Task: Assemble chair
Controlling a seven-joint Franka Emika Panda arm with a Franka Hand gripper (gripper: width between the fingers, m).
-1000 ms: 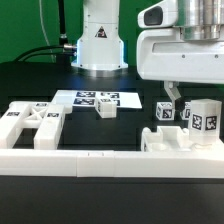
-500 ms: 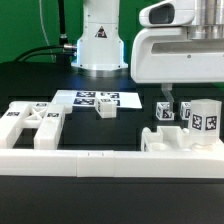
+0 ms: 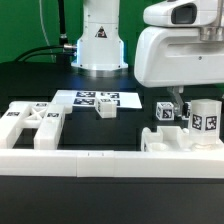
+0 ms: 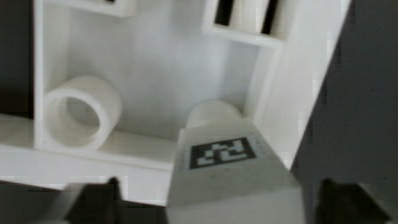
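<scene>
The chair lies in loose matte white parts. A slotted frame part (image 3: 30,122) sits at the exterior view's left and a small block (image 3: 107,110) near the middle. At the right stand a tagged cube (image 3: 164,111), a tagged blocky leg (image 3: 205,116) and a notched part (image 3: 168,141). My gripper (image 3: 178,106) hangs low over this right group. In the wrist view a tagged white piece (image 4: 222,150) stands between the dark fingers (image 4: 89,200), with a gap on each side; the gripper (image 4: 217,203) is open around it. Behind it lies a slab with slots and a round hole (image 4: 77,110).
The marker board (image 3: 95,98) lies flat behind the small block. A long low white border rail (image 3: 100,162) runs along the front. The arm's base (image 3: 98,40) stands at the back centre, with cables at the back left.
The gripper's hand has turned in place over the right group of parts. The parts themselves have not moved.
</scene>
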